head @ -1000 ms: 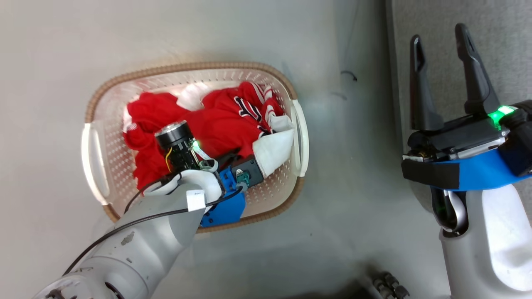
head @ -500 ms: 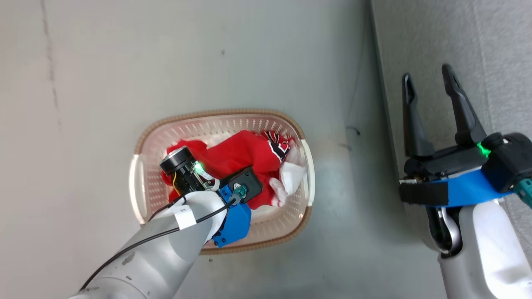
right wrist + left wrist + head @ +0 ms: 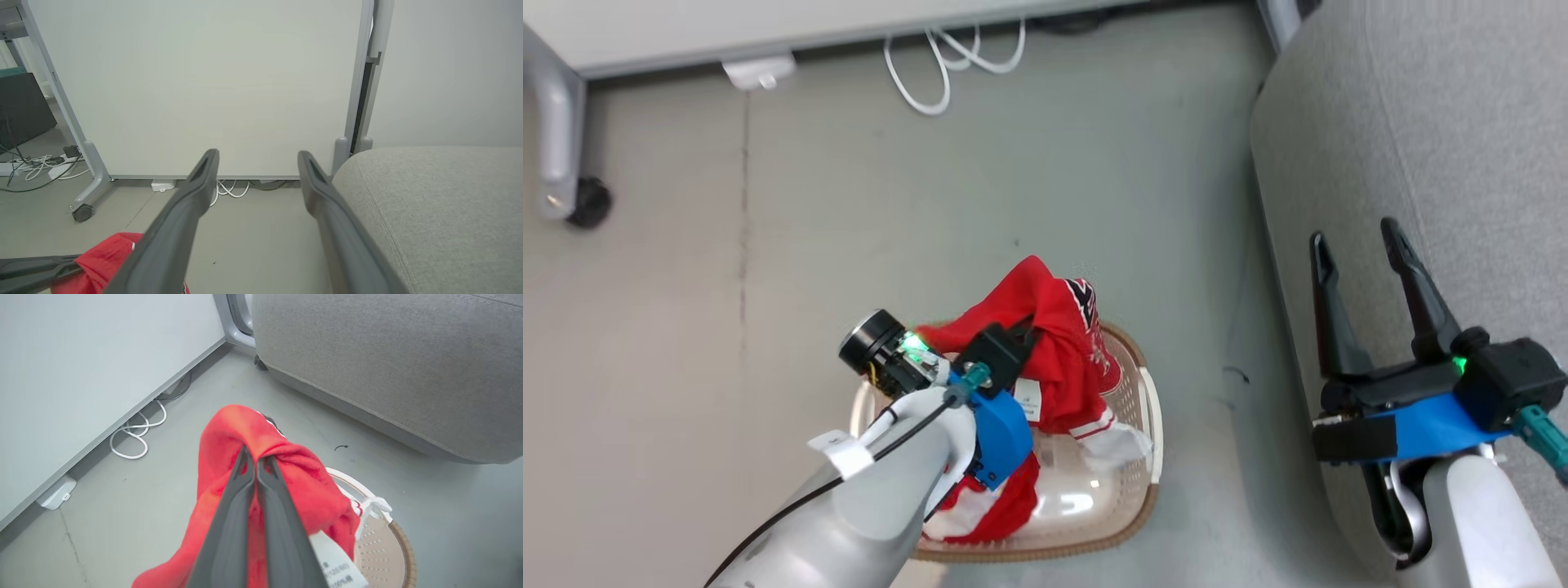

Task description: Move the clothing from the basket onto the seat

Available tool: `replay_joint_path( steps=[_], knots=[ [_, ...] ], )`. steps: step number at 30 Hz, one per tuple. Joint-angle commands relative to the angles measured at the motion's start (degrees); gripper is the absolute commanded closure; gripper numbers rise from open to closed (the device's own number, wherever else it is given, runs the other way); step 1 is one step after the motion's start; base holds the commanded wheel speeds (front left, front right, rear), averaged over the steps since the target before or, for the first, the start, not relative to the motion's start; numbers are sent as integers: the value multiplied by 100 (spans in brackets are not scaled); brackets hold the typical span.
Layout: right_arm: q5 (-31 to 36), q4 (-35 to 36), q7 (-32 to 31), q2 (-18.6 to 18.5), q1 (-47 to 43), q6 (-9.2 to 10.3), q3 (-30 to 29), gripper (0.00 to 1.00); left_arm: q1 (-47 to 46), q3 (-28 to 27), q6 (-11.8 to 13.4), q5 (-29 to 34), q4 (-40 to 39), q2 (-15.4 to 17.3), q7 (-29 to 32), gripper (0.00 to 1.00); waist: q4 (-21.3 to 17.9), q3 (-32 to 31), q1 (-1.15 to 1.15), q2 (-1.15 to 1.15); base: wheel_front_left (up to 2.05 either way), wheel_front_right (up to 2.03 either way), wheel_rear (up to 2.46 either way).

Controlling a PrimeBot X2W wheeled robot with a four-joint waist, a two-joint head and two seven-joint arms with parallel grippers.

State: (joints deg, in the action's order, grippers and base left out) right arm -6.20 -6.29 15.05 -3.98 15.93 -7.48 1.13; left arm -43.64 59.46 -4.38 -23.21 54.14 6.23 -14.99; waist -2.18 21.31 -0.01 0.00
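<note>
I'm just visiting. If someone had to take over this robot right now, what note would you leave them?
Left gripper: shut on a red jersey, lifted above the basket, lower end hanging into it.
Right gripper: open, empty, over the sofa seat edge.
Done: one jersey grasped; none on the seat as far as it shows.
Left: carry it to the seat, release, return for the red fabric in the basket.

Looks like a lab or office test room: a partition panel on casters, loose white cables on a bare grey floor, one grey sofa.
</note>
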Motion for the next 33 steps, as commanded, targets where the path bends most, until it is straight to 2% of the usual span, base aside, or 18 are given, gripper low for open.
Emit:
replay_joint_path(
  steps=[1,11,18,33],
  knots=[
    [-40,-31,20,-18,-126,-3,-13,0,86,-143,39,4,-116,71,-27,100,118,-324,1,0,0,0,0],
    [-72,-140,20,16,-564,-3,-48,0,491,-1080,121,162,-1048,228,-28,100,264,-1048,1,0,0,0,0],
    [-92,-188,20,44,-772,-3,-55,0,601,-1581,66,409,-1688,178,-28,100,334,-1385,1,0,0,0,0],
    [-124,-233,20,91,-1085,-3,-4,0,681,-2015,-80,797,-2582,-25,-28,100,416,-1851,1,0,0,0,0]
  ],
)
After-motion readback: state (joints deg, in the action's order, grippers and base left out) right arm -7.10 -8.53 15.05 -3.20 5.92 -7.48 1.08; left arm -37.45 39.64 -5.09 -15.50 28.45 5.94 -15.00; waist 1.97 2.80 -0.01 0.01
